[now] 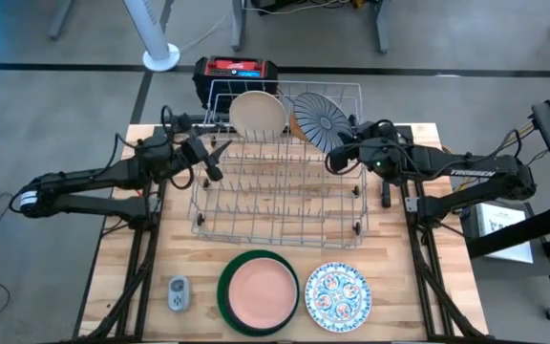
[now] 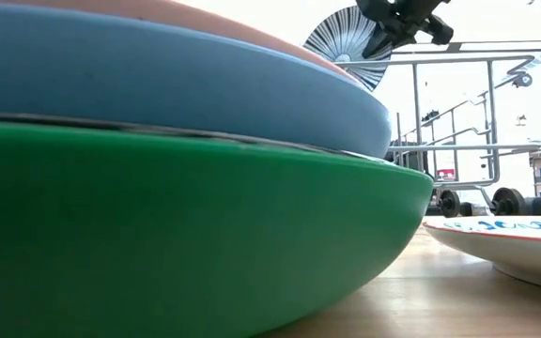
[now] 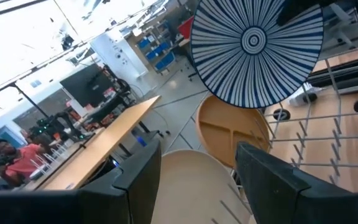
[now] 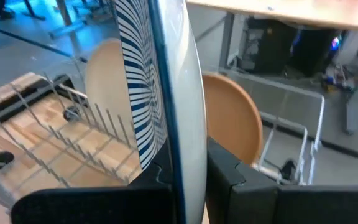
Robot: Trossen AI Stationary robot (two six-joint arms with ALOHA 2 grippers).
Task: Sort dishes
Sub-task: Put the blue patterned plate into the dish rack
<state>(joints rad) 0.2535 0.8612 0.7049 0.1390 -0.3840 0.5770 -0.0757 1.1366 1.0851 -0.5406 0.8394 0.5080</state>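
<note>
High view | wooden table (image 1: 113, 287) | right pincer (image 1: 337, 153) clamps striped plate (image 1: 321, 119) | left pincer (image 1: 208, 158) part open

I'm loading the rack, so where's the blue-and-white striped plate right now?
In the high view the striped plate is held on edge in the right gripper, over the far right part of the wire rack, just to the right of the tan plate.

We see a table (image 1: 390, 277) of pale, matt wooden planks and a rack (image 1: 285, 205) of thin, shiny metal wire. The striped plate (image 1: 321, 119) looks glazed and glossy, its rim smooth. The green dish (image 2: 195, 235) looks smooth with a soft sheen, like plastic, and the tan plate (image 4: 229, 124) matt.
</note>
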